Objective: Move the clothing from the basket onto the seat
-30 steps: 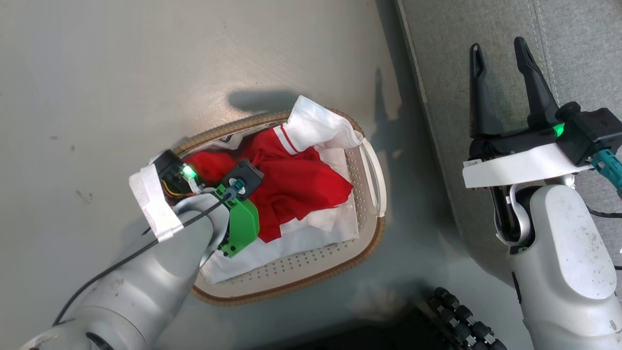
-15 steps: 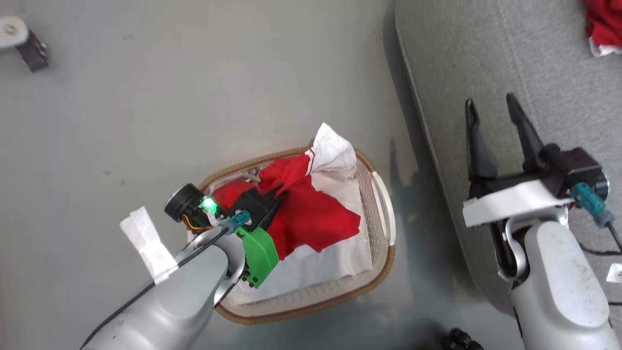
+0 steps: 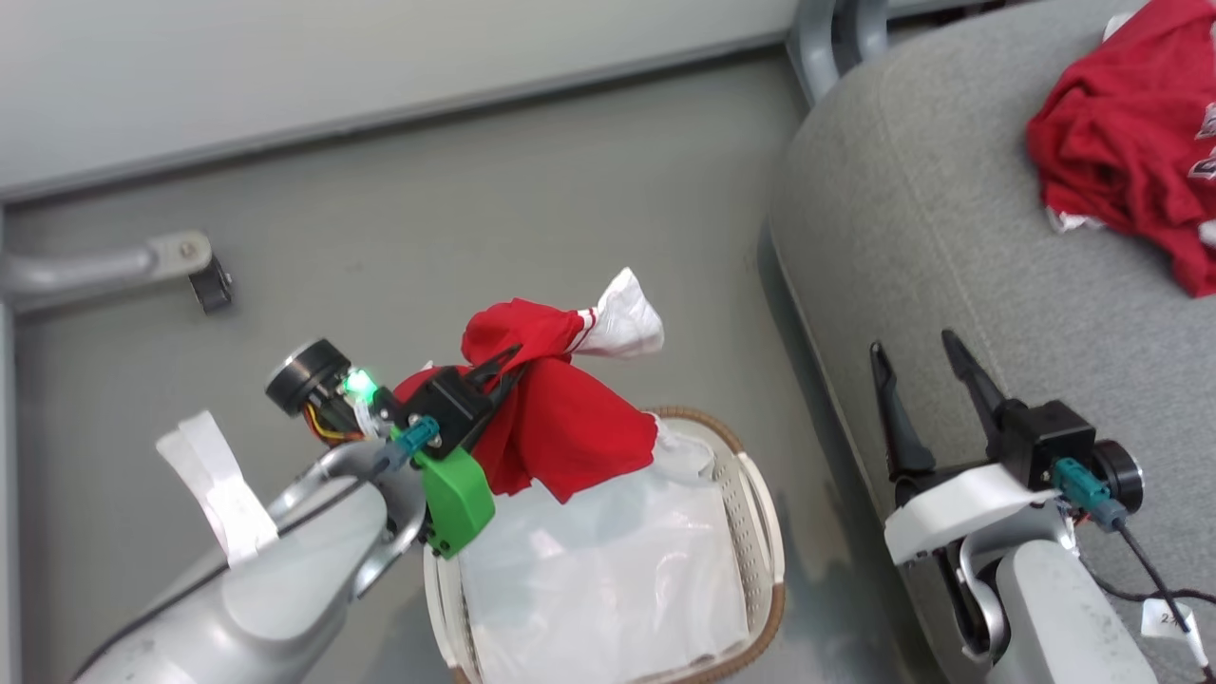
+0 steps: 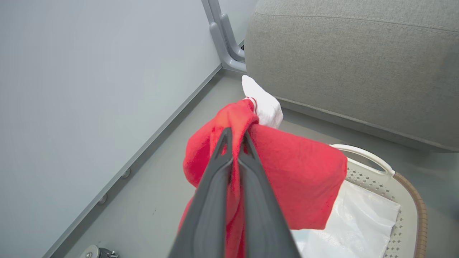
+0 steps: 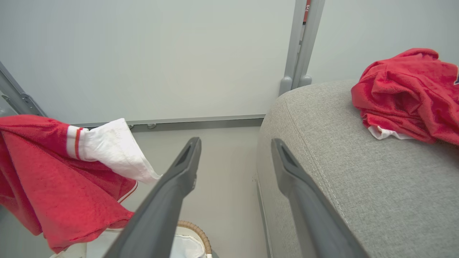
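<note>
Hidden: the near end of the basket point(image 3: 763, 532) is running off the bottom edge of the head view, and the left forearm point(image 3: 285, 579) is covering its left rim. A white sheet point(image 3: 608, 570) is lying over the inside, so what is sitting beneath it cannot be told.
Cut off: a second red garment point(image 3: 1121, 142) is running past the right edge, and its lettering is too small to read.
Left gripper point(image 4: 235, 133): it is clenching both fingers on a bunched fold of the held garment point(image 3: 560, 427).
Where the clothing is: the held garment is hanging over the far end of the basket, left of the seat point(image 3: 950, 237). Whether its lower hem is touching the sheet cannot be told. The second red garment is lying crumpled on the seat's far right.
Axis: the held garment is draping downward from the pinch, and its white sleeve point(image 3: 622, 318) is sticking out to the right, toward the seat.
Right gripper point(image 3: 913, 344): it is standing released, with its fingers wide apart and nothing between them. It is pointing far, over the seat's near left edge.
Around: a caster leg point(image 3: 199, 275) is resting on the grey floor point(image 3: 475, 218) at far left. A metal post point(image 3: 836, 38) is rising at the seat's far left corner.
In the way: the seat's rounded left side is rising between the held garment and the seat top. The right gripper is standing well apart from the garment.
</note>
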Available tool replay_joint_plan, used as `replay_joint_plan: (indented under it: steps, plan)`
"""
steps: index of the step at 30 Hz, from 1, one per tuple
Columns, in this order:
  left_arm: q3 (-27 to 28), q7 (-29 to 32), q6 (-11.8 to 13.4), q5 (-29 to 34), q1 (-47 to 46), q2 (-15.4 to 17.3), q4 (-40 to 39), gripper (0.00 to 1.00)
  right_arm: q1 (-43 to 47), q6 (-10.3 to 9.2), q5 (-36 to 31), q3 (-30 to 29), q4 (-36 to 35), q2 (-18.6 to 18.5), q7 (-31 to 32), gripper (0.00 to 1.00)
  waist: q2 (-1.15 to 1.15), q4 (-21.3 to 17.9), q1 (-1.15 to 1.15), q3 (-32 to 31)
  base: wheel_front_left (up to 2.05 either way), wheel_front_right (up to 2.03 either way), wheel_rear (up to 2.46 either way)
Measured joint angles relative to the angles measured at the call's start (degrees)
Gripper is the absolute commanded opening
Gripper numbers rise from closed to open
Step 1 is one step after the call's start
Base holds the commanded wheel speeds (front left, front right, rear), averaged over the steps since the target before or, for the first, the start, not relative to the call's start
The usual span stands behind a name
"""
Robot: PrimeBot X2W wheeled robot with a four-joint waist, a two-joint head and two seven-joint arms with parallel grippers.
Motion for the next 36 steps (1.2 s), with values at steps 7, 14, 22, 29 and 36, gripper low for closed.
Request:
replay_joint_plan:
  steps: [7, 14, 22, 29, 36]
  plan:
    - [-0.8, 5.5, -1.0, 0.9, -5.8, 4.3, -6.2, 0.0, 2.5, 0.0, -0.1, 3.2, 1.2, 0.0, 0.0, 1.0, 0.0, -0.3, 0.0, -7.7, 0.0, 0.0, 0.0]
    - [1.0, 8.8, -1.3, 0.3, -12.5, 6.3, -10.4, 0.0, 3.6, 0.0, 0.1, 5.7, 1.3, 0.0, 0.0, 1.0, 0.0, -1.2, 0.0, -12.4, 0.0, 0.0, 0.0]
    - [2.3, 10.7, -1.3, -0.7, -16.8, 5.3, -10.4, 0.0, 3.8, 0.0, 0.8, 10.1, 0.2, 0.0, 0.0, 1.0, 0.0, -2.2, 0.0, -13.8, 0.0, 0.0, 0.0]
    - [1.5, 11.6, -1.4, -0.8, -18.7, 3.7, -9.3, 0.0, -0.2, 0.0, -1.2, 17.7, 0.9, 0.0, 0.0, 1.0, 0.0, -1.8, 0.0, -13.7, 0.0, 0.0, 0.0]
    - [-0.1, 11.7, -1.5, -1.3, -19.7, 0.8, -9.6, 0.0, -8.9, 0.0, -4.8, 22.5, 6.5, 0.0, 0.0, 1.0, 0.0, -0.3, 0.0, -13.2, 0.0, 0.0, 0.0]
